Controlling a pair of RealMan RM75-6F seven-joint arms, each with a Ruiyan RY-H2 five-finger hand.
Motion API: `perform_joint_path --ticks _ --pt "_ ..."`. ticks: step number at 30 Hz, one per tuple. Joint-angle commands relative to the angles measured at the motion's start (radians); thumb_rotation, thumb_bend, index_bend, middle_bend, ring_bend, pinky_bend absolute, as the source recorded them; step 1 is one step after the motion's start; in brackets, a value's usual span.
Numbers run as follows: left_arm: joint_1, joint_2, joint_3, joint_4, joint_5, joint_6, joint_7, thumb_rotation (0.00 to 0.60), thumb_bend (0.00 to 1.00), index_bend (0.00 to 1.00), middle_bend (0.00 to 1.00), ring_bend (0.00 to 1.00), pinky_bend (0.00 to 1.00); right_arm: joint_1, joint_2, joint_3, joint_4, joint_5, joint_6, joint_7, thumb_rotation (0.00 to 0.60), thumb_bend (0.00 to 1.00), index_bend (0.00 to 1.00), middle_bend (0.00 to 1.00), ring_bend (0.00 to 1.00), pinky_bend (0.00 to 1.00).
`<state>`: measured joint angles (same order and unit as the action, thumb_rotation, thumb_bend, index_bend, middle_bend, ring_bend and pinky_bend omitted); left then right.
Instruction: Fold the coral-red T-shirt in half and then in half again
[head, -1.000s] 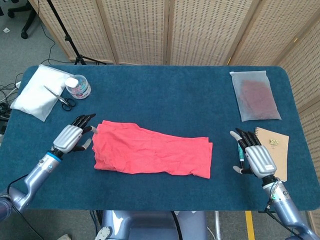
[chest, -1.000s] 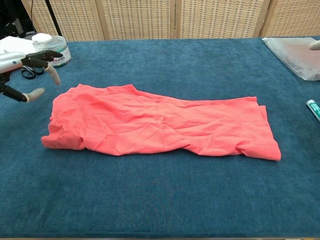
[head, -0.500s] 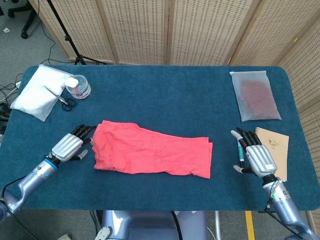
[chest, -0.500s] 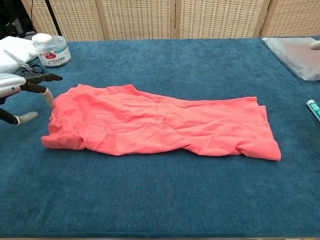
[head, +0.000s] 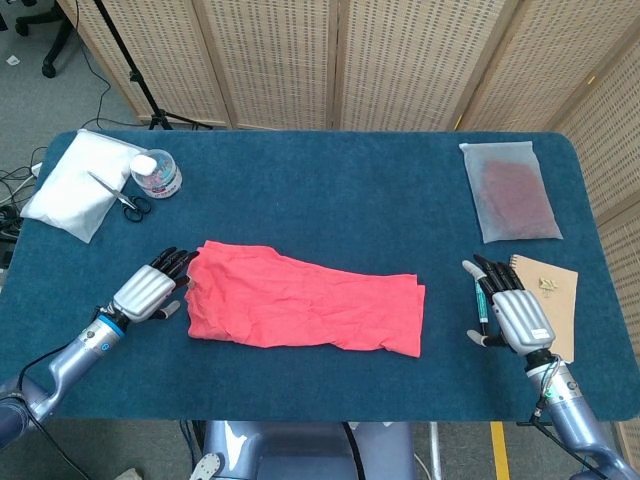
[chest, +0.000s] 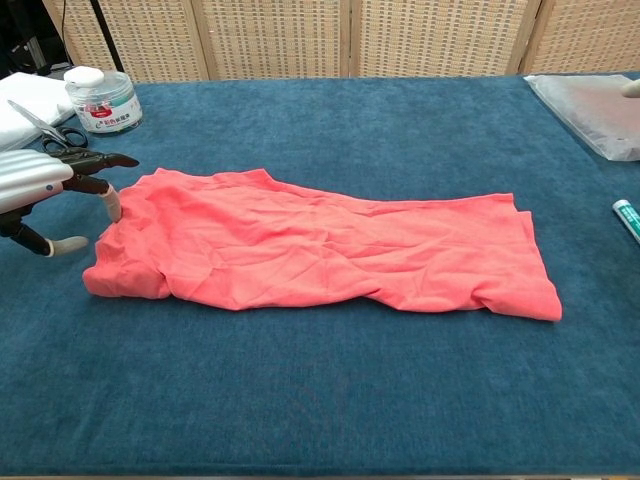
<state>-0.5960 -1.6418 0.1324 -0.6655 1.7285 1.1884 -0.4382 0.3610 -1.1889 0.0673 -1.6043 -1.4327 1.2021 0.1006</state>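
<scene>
No legible text in either view. The label on the clear lidded tub (chest: 104, 103) carries red print, possibly lettering, but it is too small and blurred to read.

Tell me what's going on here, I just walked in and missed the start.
A two-armed robot is folding a coral-red T-shirt on a blue table. The shirt lies as a long strip, apparently folded once already. The left hand is at the shirt's left end, fingers spread and reaching its edge, with nothing gripped yet. The right hand rests open well off to the shirt's right, beside a notebook. Scissors, a small jar and a bagged garment sit untouched.
</scene>
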Motion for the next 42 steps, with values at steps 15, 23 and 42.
perform_joint_path --ticks 15,23,42 --pt "0.003 -0.065 -0.001 0.086 -0.015 -0.002 0.010 0.600 0.36 0.40 0.00 0.00 0.00 -0.005 0.005 0.006 -0.002 -0.005 0.000 0.017 0.600 0.22 0.00 0.00 0.00 0.00" --pt "0.005 -0.096 -0.007 0.113 -0.024 0.002 -0.004 0.600 0.36 0.40 0.00 0.00 0.00 -0.007 0.006 0.009 -0.002 -0.008 0.004 0.022 0.600 0.24 0.00 0.00 0.00 0.00" --pt "0.003 -0.158 -0.029 0.160 -0.046 0.023 -0.015 0.600 0.40 0.55 0.00 0.00 0.00 -0.009 0.012 0.011 -0.002 -0.016 0.002 0.038 0.600 0.25 0.00 0.00 0.00 0.00"
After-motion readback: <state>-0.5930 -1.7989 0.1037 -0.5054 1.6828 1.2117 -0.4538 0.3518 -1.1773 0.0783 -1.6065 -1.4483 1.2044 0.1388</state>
